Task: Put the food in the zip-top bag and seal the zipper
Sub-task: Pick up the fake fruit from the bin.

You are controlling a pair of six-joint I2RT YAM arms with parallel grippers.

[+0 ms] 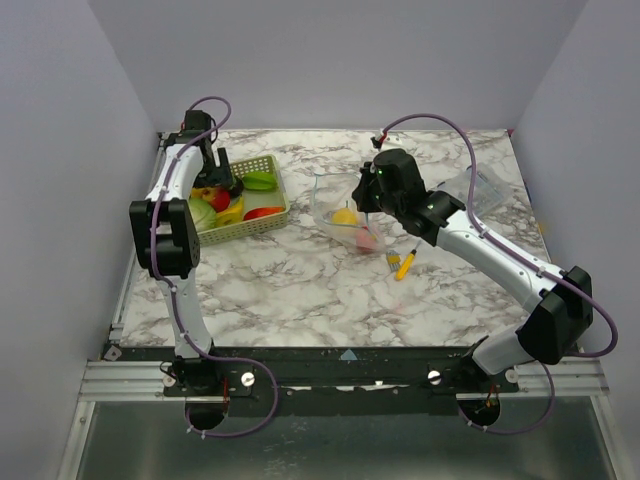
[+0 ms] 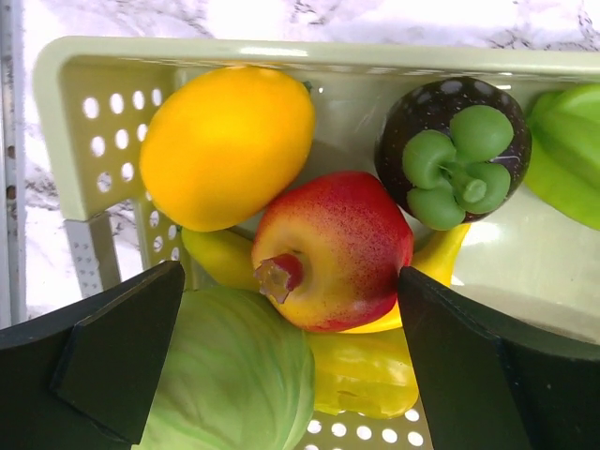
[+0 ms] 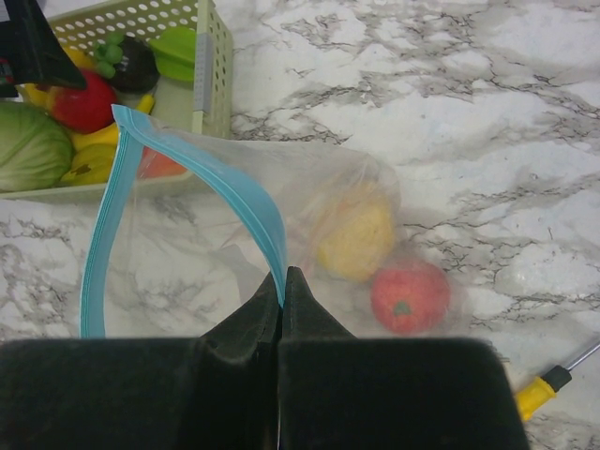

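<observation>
Over the green basket (image 1: 283, 192) at the upper left of the overhead view hangs the left gripper (image 2: 291, 277), jaws spread wide and holding nothing. In its wrist view the two black fingers (image 2: 122, 361) stand on either side of a red-and-yellow fruit (image 2: 333, 248); whether they touch it cannot be told. Packed close around that fruit in the basket are an orange-yellow fruit (image 2: 225, 141) at upper left, a dark purple fruit (image 2: 422, 108) with a green cap at upper right, a green cabbage (image 2: 234, 384) at lower left, a yellow piece (image 2: 366, 375) at the bottom centre, and a green piece (image 2: 572, 159) at the right edge. Just right of the basket, near the middle of the marble table (image 1: 290, 290), lies the zip-top bag (image 3: 225, 253) with its mouth gaping. The right gripper (image 3: 283, 281) is pinched tight on the zipper (image 3: 234, 183), whose light-blue strip rises from between the closed jaws and loops round to the left of the wrist view. Inside the bag a yellow fruit (image 3: 356, 234) and a red fruit (image 3: 410, 297) rest side by side. A screwdriver with a yellow and black handle lies on the table near the bag, at the lower right of that view. A smaller clear plastic piece (image 1: 480, 190) lies further right in the overhead view.
</observation>
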